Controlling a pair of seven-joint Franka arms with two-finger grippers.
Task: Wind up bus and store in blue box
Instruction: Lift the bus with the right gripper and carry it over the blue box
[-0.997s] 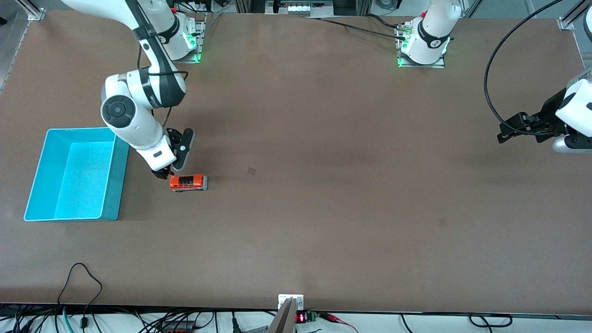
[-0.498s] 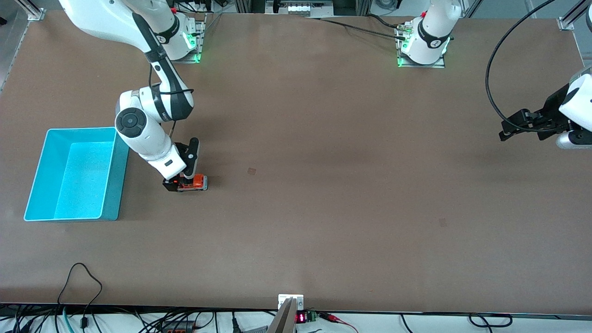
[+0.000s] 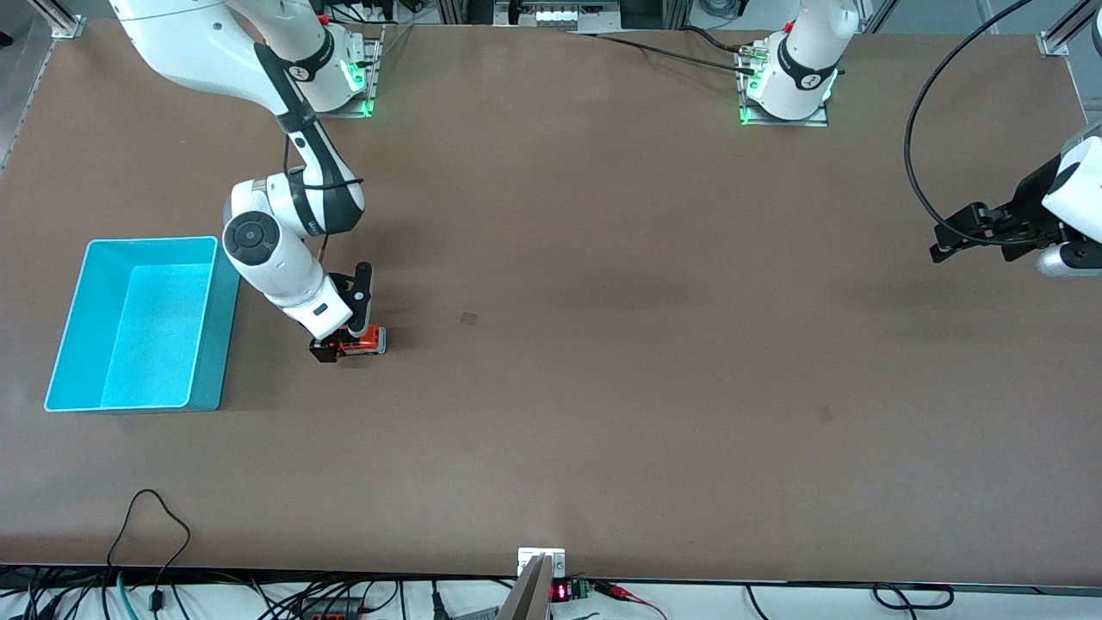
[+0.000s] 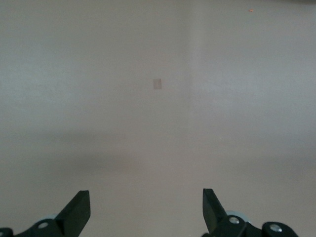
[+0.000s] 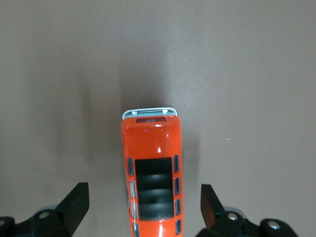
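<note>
Nothing is stored yet: bus [image 3: 362, 341] sits on the table [image 3: 603, 387] beside the empty blue box [image 3: 138, 323], near the right arm's end. Right gripper [image 5: 143, 207] straddles it, fingers spread, not gripping. Left gripper [image 4: 146, 213] waits spread over bare table. Winding and boxing remain.

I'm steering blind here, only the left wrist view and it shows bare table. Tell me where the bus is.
Observer: The bus stands on the table beside the blue box, toward the right arm's end.
Operator: Report the right gripper.
Observer: The right gripper is down over the bus, fingers open on either side, not touching it.
Operator: Give me the box contents.
Observer: The blue box holds nothing; the bus is outside it.
Operator: Say where my left gripper sits.
Observer: The left gripper waits open above the table at the left arm's end.
</note>
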